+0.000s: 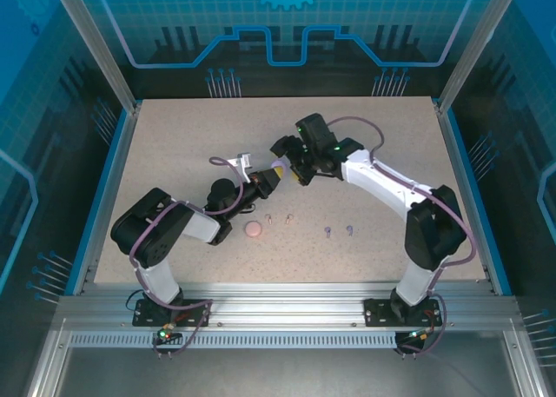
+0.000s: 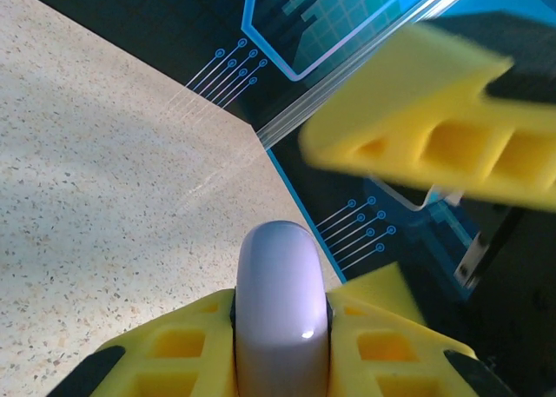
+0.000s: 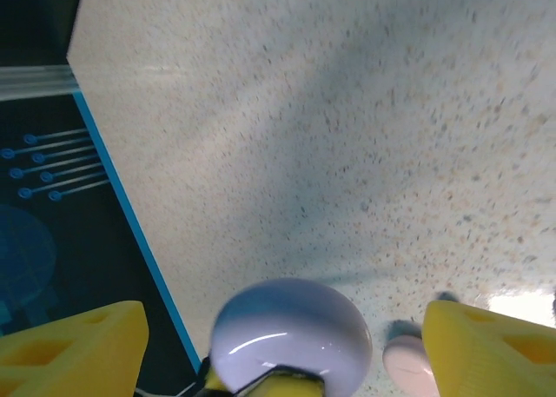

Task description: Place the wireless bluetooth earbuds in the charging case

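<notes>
My left gripper [image 1: 268,181] is shut on the round purple charging case [image 2: 280,314], held on edge between its yellow fingers [image 2: 178,349] above the table. My right gripper [image 1: 289,162] is open, and its fingers [image 3: 74,345] stand wide on either side of the same purple case [image 3: 291,332] without touching it. On the table below lie two pale pink earbuds [image 1: 269,217] [image 1: 288,216] and two purple earbuds [image 1: 327,231] [image 1: 349,230]. The purple case looks closed.
A round pink case [image 1: 253,229] lies on the table left of the pink buds, also seen as a pink case [image 3: 407,362] beside the right finger. The speckled table [image 1: 174,154] is edged by a blue rim and dark enclosure walls.
</notes>
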